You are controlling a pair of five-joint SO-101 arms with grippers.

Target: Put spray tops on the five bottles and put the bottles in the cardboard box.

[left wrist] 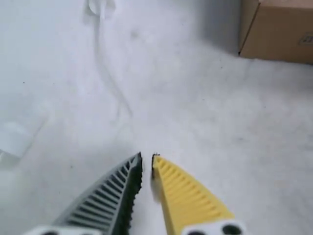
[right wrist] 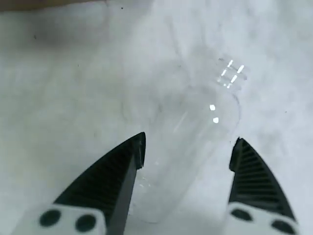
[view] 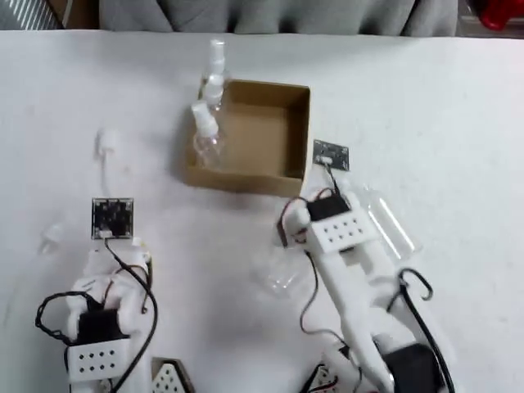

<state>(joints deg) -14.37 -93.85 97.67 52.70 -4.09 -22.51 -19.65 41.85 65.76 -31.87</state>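
Note:
The cardboard box stands open at the table's far middle. Three clear bottles with white spray tops stand along its left wall. In the right wrist view my right gripper is open, its fingers on either side of a clear topless bottle lying on the table. Another clear bottle lies beside the right arm. My left gripper is shut and empty, low over bare table. A loose spray top with its tube lies ahead of it.
A small white part lies on the table left of the left arm. The box corner is ahead and to the right of the left gripper. Cables loop over both arms.

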